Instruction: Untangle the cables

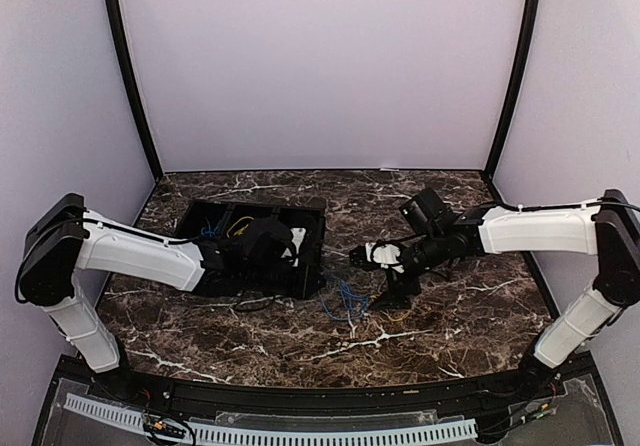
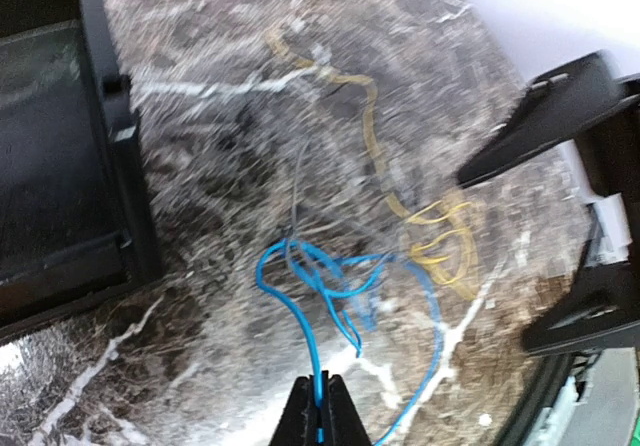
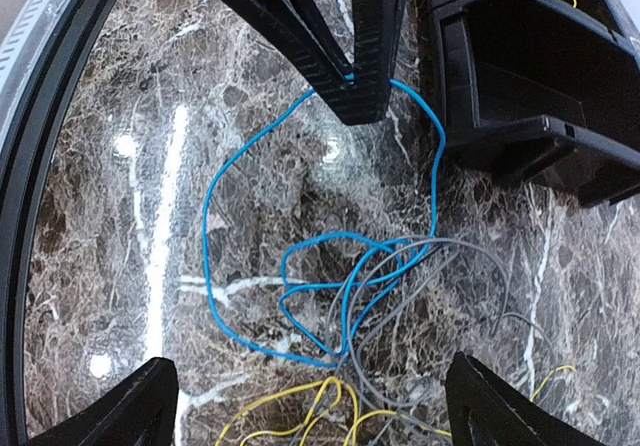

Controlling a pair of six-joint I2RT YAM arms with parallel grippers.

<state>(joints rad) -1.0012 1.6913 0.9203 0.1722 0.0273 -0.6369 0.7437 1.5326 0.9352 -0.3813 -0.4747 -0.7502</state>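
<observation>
Dark, white-veined marble forms the table, enclosed by plain lavender walls. At the left, the left arm reaches across a black compartment tray, whose compartments contain some yellow and blue wire. The left gripper sits just past the tray's right edge, low over the table, with its fingers pressed fully together on a strand of the blue cable. The strand runs out of the fingertips and straight ahead into the knot. This pinch appears intended to anchor or draw one run of the blue cable so that it can be worked free of the others. Just ahead of the left gripper, the blue cable forms several small loops that cross a dark grey cable, which runs on away from the fingertips. Beyond these, to that gripper's right, lies the yellow cable, its loops near the blue ones and one thin run trailing farther off. All three cables lie on the bare table between the two grippers, outside the tray. At the right, the right gripper hangs directly above the tangle with its jaws spread wide and nothing between them. Blue and grey crossings lie beneath the gap, and yellow loops lie nearest its fingertips. This position suggests readiness to descend on a second strand while the left gripper holds the first.
</observation>
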